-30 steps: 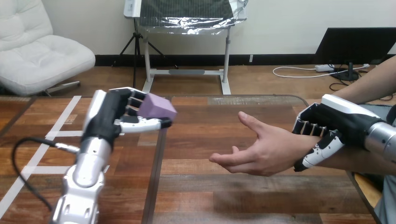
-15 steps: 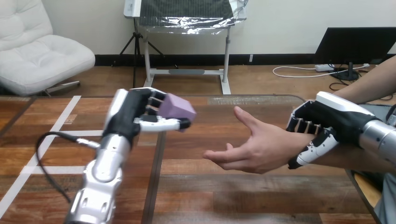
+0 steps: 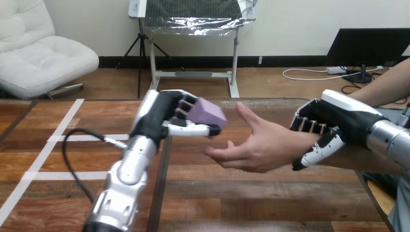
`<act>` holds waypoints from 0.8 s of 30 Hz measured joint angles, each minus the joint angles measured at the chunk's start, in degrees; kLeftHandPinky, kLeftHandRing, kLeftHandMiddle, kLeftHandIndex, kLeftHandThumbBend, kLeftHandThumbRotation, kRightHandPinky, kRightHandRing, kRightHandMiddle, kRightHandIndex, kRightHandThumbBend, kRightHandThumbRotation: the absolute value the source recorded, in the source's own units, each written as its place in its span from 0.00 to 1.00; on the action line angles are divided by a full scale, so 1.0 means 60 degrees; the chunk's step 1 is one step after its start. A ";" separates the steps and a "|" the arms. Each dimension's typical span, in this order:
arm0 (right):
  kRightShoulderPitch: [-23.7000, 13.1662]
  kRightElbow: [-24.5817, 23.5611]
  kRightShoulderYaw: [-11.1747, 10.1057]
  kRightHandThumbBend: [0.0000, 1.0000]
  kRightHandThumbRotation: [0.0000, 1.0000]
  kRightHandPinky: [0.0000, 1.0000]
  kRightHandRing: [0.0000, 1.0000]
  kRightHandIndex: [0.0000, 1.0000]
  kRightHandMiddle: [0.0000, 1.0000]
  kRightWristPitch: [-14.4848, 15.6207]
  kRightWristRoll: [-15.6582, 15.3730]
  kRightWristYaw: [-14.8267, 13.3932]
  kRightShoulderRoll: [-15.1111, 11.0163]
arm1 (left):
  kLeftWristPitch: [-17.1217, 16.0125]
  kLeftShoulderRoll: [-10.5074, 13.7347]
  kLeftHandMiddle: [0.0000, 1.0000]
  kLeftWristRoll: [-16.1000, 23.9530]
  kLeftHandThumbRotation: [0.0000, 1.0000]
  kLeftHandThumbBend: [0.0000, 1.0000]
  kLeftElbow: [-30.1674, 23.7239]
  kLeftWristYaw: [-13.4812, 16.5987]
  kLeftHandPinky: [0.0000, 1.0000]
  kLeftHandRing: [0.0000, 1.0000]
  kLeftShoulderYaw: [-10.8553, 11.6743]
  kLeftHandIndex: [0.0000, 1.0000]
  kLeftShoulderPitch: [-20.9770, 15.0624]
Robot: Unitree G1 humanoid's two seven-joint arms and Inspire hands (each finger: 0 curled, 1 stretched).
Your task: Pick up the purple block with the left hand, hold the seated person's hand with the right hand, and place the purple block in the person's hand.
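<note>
Holding the purple block (image 3: 207, 112) up above the wooden surface (image 3: 270, 193), the left hand (image 3: 162, 118) has its fingers and thumb curled tight around it. The block is just beside the fingertips of the person's hand (image 3: 258, 145), which is open with the thumb up. The right hand (image 3: 333, 123) is wrapped round the person's wrist (image 3: 289, 144).

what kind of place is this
Probably a robot test bench: a wooden table marked with white tape, where the left hand holds a purple block beside the person's hand.
</note>
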 measured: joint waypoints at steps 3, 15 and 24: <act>-0.0001 -0.0148 -0.0004 0.88 0.07 0.33 0.41 0.50 0.47 0.0093 0.0041 0.0024 0.0000 | 0.0001 -0.0113 0.47 0.0077 0.00 0.66 0.0028 -0.0006 0.37 0.44 -0.0147 0.47 -0.0066; -0.0001 -0.0653 -0.0005 0.87 0.07 0.33 0.40 0.51 0.47 0.0530 0.0073 0.0076 0.0016 | 0.0002 -0.0564 0.47 0.0148 0.00 0.66 0.0119 -0.0130 0.38 0.44 -0.0525 0.48 -0.0245; 0.0008 -0.0796 -0.0030 0.88 0.06 0.33 0.41 0.50 0.47 0.0740 0.0106 0.0104 0.0016 | 0.0006 -0.0652 0.47 0.0163 0.00 0.66 0.0255 -0.0070 0.37 0.43 -0.0564 0.48 -0.0301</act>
